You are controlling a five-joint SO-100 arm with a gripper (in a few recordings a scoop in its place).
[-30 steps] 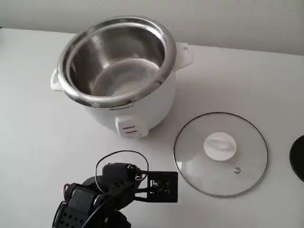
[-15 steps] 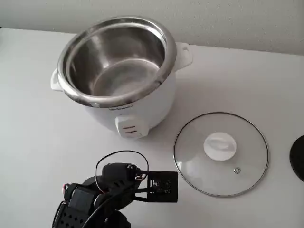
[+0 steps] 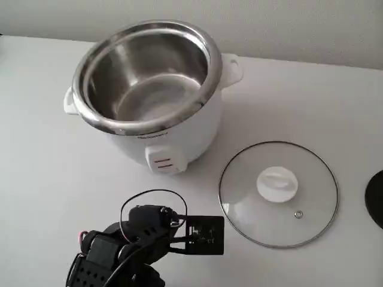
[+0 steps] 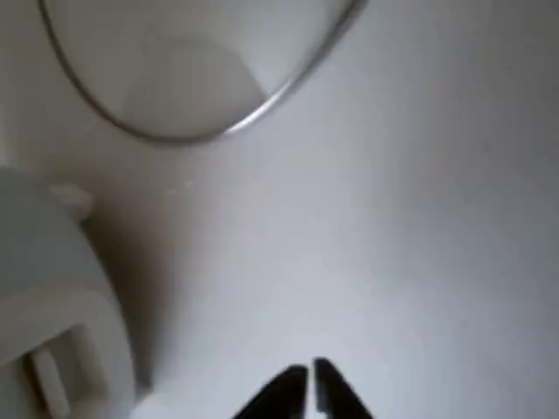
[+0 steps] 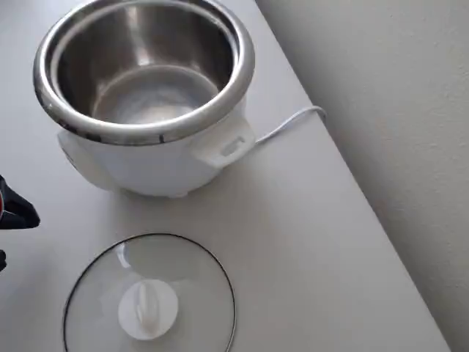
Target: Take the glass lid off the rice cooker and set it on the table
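I see one small white round rice cooker [image 3: 149, 95] with a shiny steel inner pot, standing uncovered on the plain white tabletop [image 3: 54, 179]. The pot holds nothing I can make out; its steel floor and walls are bare in the fixed view and in the overhead view [image 5: 146, 81]. A thin white cord [image 5: 289, 123] runs from the cooker's side toward the tabletop edge in the overhead view.

There is one round clear glass lid [image 3: 311, 197] with a thin steel rim and a white plastic knob at its centre. It lies flat on the tabletop, knob up, near the cooker and apart from it, to the lower right in the fixed view and below the cooker in the overhead view [image 5: 190, 293]. A small metal vent hole shows near the knob.

My one tool [image 4: 310, 388] sits low in the wrist view, its dark tips drawn narrow with only a slit between them, gripping nothing, over bare tabletop. The lid's rim [image 4: 262, 109] is well ahead of it, untouched.

A black round object [image 3: 376, 197] is cut off at the fixed view's right edge.
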